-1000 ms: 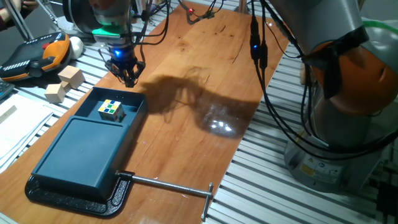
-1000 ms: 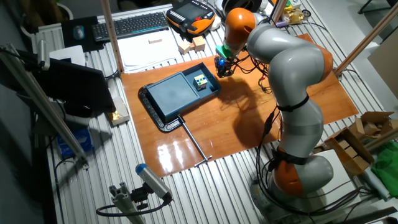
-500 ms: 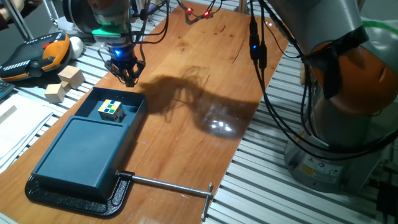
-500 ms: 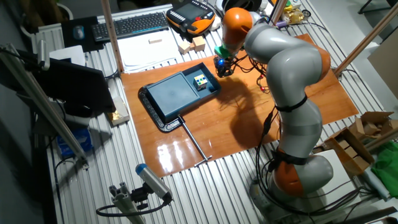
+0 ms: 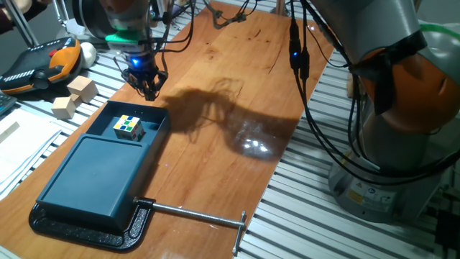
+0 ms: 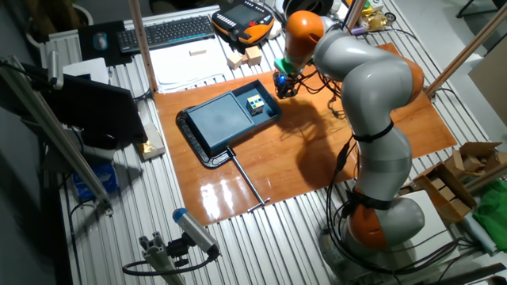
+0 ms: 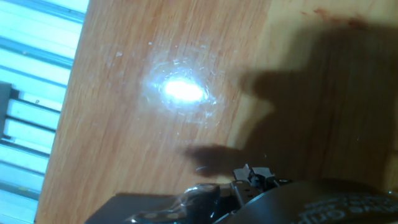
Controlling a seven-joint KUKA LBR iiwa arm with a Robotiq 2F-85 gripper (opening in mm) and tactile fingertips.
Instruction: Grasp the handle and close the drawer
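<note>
Claw (image 5: pixel 149 91) hangs upper left, just past the handle (image 5: pixel 135 108) — its fingers look pressed together. The drawer (image 5: pixel 129 128) sits open below it, cube (image 5: pixel 127 126) inside, on the wooden surface (image 5: pixel 237 108).

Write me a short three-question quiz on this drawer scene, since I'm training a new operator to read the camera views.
1. True or false: the gripper is already clamped on the handle.
2. What lies in the open drawer? A) a wooden block B) a puzzle cube C) a screwdriver
3. Fill in: the box is held at its near end by a black ____.

Key:
1. False. The gripper hangs just beyond the handle, above the wooden board, and grips nothing visible.
2. B. The multicoloured puzzle cube sits in the tray; wooden blocks lie off the board.
3. Clamp. The clamp has a long steel rod sticking out.
</note>
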